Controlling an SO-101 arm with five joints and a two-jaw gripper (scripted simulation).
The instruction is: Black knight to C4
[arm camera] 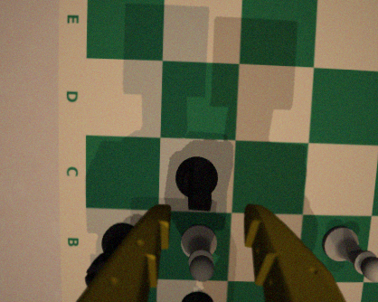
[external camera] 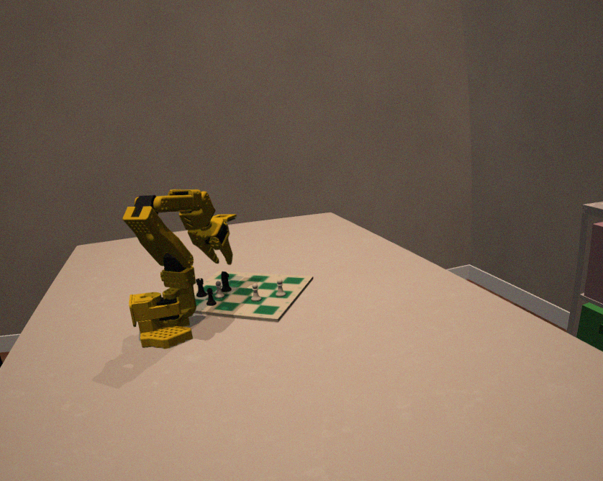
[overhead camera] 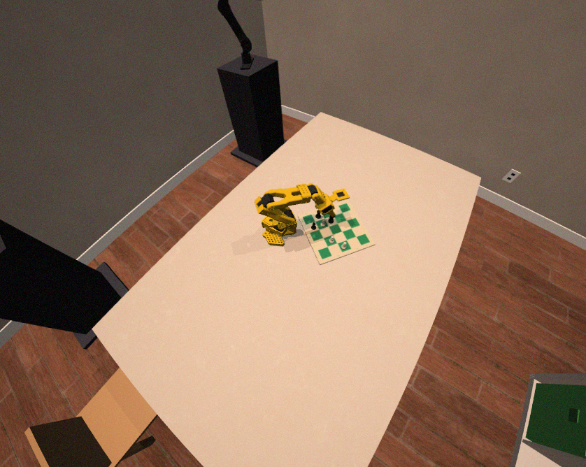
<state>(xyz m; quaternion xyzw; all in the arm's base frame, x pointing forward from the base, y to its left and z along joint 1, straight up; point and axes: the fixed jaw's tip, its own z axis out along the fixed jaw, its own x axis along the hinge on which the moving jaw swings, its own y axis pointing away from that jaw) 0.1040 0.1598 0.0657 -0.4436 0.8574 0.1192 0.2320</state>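
Black knight [arm camera: 196, 180], probably the dark piece seen from above, stands upright in row C, on the light square second from the lettered edge. It looks fully inside that square. The column numbers are out of shot, so C4 cannot be confirmed. In the exterior view it is the tallest black piece [external camera: 224, 281], near the arm's side of the board.

Gripper [arm camera: 206, 212] hangs above the board, well over the pieces, with its tips just short of the knight on the row B side. The jaws are slightly apart with nothing between them and touch no piece.

- A white pawn [arm camera: 198, 248] is in row B, showing in the gap between the two fingers.
- A black piece [arm camera: 116, 236] is in row B by the lettered edge, partly hidden behind one finger.
- A second white pawn [arm camera: 347, 246] is further right in row B.
- Another dark piece [arm camera: 196, 297] is cut off at the bottom edge.

All visible pieces look upright. The green and cream board [arm camera: 278, 99] lies flat on the table [external camera: 343, 362], right beside the arm's base [external camera: 165, 336].
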